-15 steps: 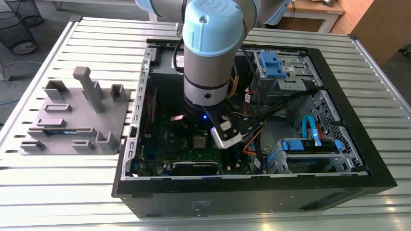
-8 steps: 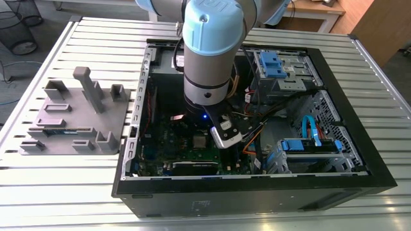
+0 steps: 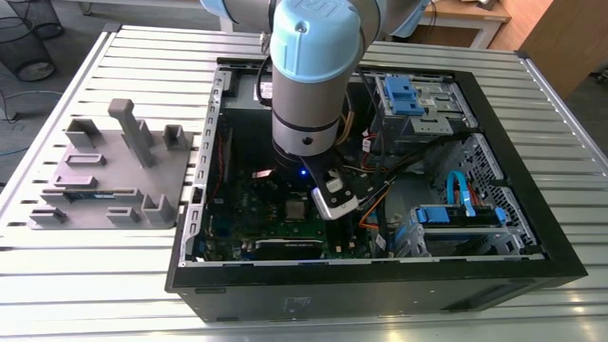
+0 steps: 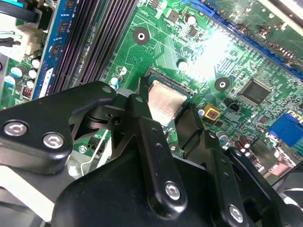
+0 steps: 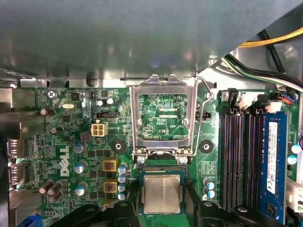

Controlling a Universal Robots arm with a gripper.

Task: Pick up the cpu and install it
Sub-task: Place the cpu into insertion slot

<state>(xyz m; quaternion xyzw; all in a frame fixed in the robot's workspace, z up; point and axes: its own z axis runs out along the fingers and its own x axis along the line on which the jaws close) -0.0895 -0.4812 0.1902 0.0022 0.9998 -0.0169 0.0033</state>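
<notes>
The cpu (image 5: pixel 162 193) is a small square chip with a shiny metal top. It lies flat in the motherboard socket (image 5: pixel 141 176), and the socket's metal load plate (image 5: pixel 163 116) stands flipped open behind it. My gripper (image 5: pixel 163 210) is down at the chip, part open, with one black finger (image 4: pixel 142 113) against each side of it. The second wrist view shows the cpu (image 4: pixel 165 100) between those fingers. In the exterior view the cpu (image 3: pixel 296 209) sits low in the open computer case, beside the arm's wrist (image 3: pixel 332 187).
Black memory slots (image 5: pixel 239 156) and a blue memory module run along one side of the socket. Cables (image 3: pixel 380 178) and drive cages (image 3: pixel 456 221) fill the case at the exterior view's right. A grey fixture block (image 3: pixel 109 178) stands on the slatted table at its left.
</notes>
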